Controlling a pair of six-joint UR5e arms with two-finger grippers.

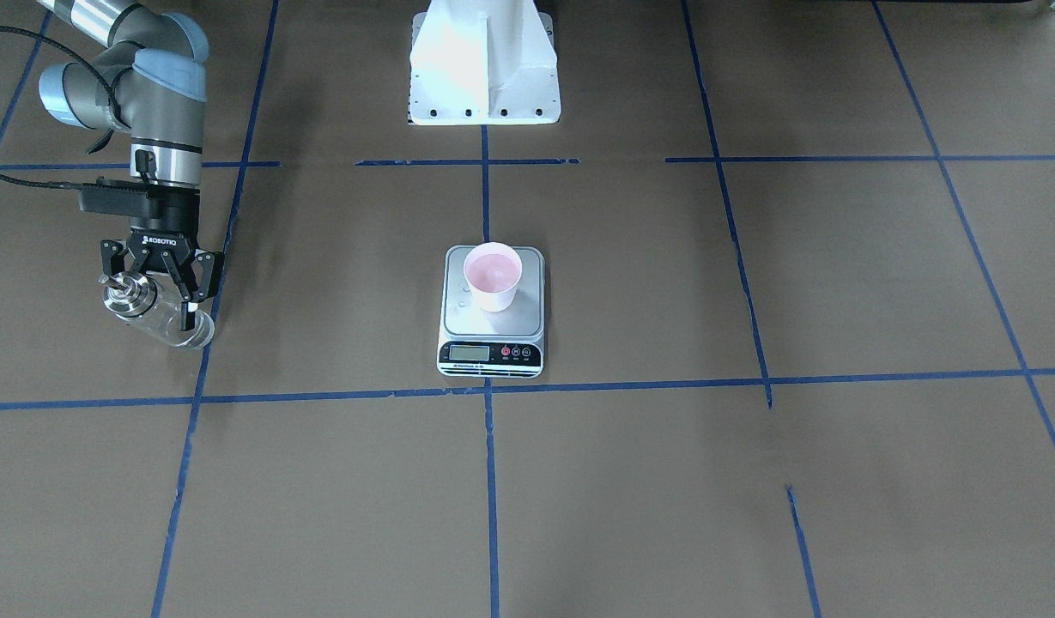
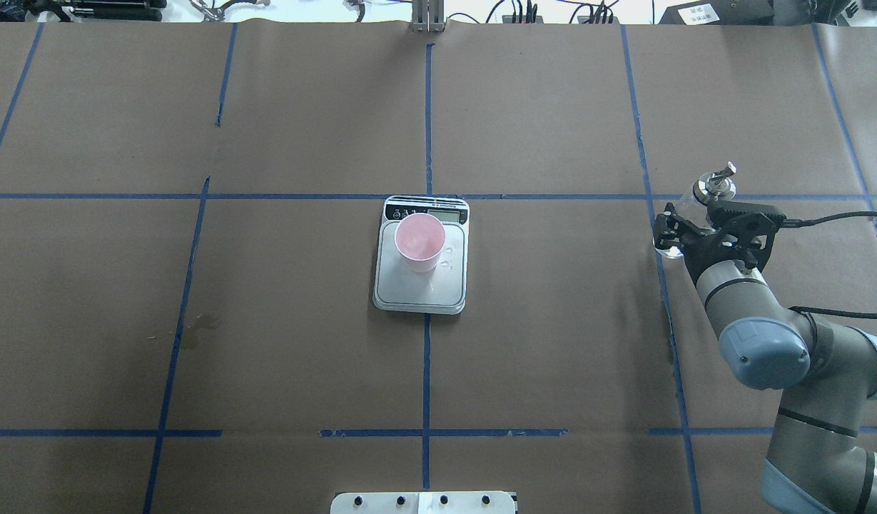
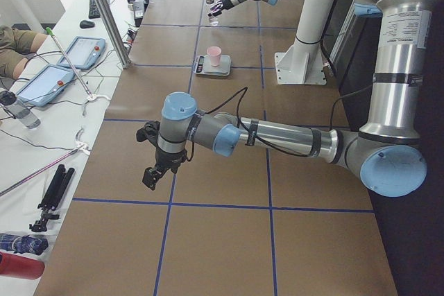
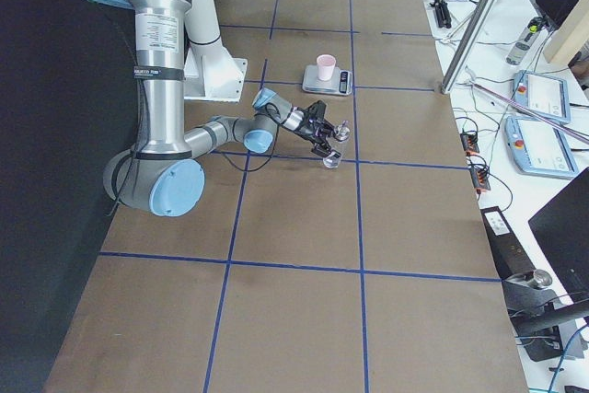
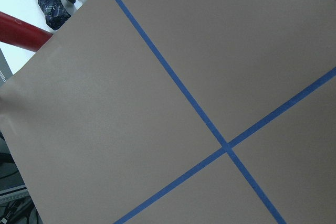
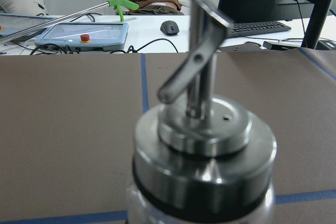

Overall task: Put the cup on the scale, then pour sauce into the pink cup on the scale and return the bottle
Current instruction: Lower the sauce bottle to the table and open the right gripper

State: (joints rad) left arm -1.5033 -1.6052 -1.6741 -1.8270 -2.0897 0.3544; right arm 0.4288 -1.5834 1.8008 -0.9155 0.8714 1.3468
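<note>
The pink cup (image 1: 493, 276) stands upright on the silver scale (image 1: 491, 333) at the table's middle; both also show in the overhead view, cup (image 2: 419, 241) on scale (image 2: 420, 291). A few drops lie on the platform beside the cup. My right gripper (image 1: 149, 300) is shut on the clear glass bottle (image 1: 177, 326) and holds it tilted low over the table, far to my right of the scale. Its silver spout top (image 6: 205, 140) fills the right wrist view. My left gripper (image 3: 152, 171) shows only in the exterior left view, over bare paper; it is wide open.
The white robot base (image 1: 484, 69) stands behind the scale. Blue tape lines (image 1: 489, 481) cross the brown paper. A faint stain (image 2: 195, 328) marks the paper on my left. A red cylinder (image 5: 21, 35) and teach pendants (image 3: 83, 52) lie off the table's edges.
</note>
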